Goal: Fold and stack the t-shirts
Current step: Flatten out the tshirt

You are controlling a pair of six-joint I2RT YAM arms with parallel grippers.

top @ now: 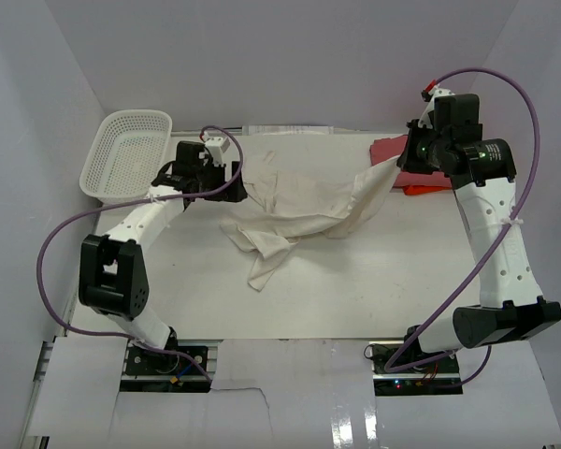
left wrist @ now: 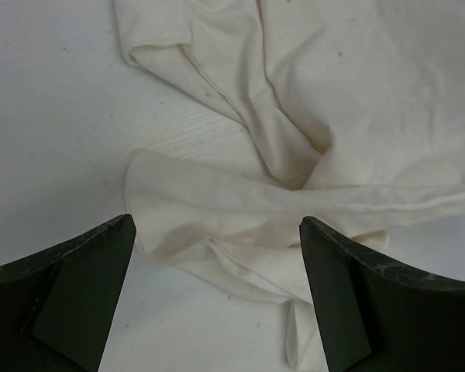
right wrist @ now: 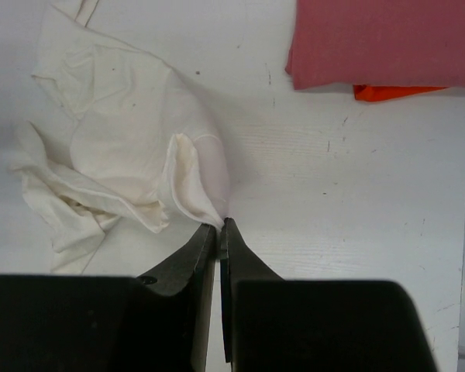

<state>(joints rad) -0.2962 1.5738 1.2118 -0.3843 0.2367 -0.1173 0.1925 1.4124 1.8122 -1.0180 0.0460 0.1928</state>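
Note:
The cream-white t-shirt lies crumpled across the middle of the table; it also shows in the left wrist view and the right wrist view. My right gripper is shut on a corner of it and holds that corner lifted near the back right. The red t-shirt lies folded at the back right, partly hidden by the right arm; the right wrist view shows it. My left gripper is open well above the shirt's left part, holding nothing.
A white mesh basket stands at the back left, close to the left arm. An orange cloth peeks out from under the red shirt. White walls enclose the table on three sides.

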